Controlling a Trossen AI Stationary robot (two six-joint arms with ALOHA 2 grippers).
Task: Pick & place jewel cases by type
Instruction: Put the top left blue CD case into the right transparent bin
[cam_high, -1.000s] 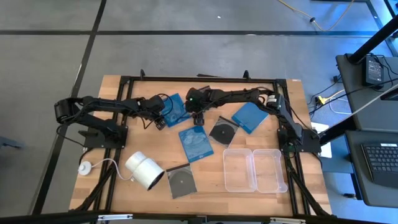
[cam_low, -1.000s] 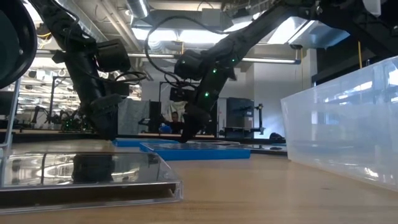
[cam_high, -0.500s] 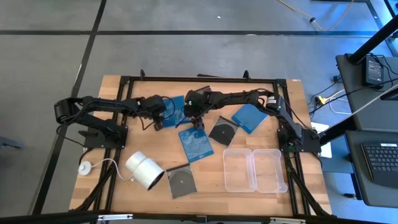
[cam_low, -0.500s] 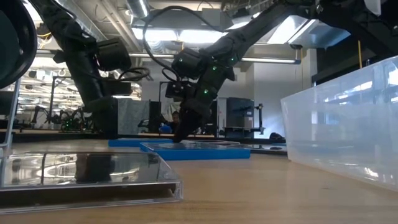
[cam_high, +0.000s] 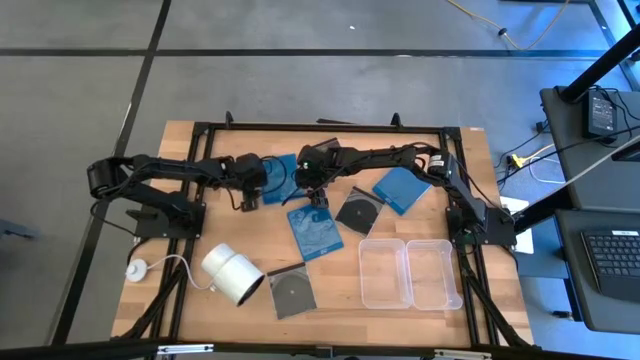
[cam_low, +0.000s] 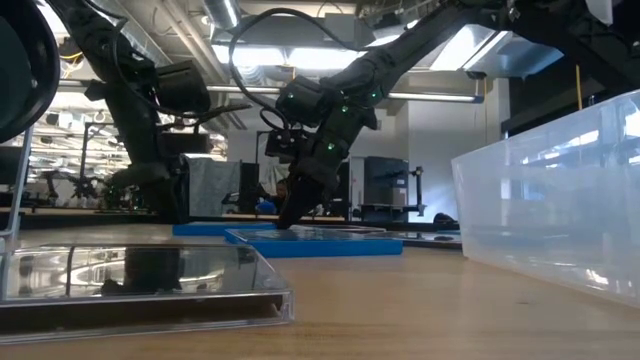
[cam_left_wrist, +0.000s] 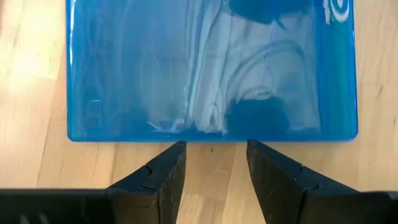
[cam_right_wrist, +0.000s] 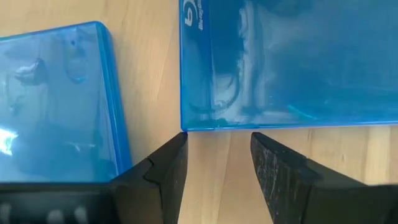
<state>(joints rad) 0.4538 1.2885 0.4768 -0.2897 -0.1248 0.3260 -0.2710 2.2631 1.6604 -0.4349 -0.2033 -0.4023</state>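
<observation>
Lying on wooden table (cam_high: 180, 260), blue jewel cases (cam_high: 315, 230).

No readable text; only a logo mark on a blue jewel case (cam_left_wrist: 211, 68)

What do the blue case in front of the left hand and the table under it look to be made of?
The blue case looks like glossy, translucent plastic: light streaks reflect off its face and its edge glows a lighter blue. The table looks like pale wood with a smooth, fairly matt finish, showing fine grain lines; whether it is solid wood or a veneer cannot be told.
</observation>
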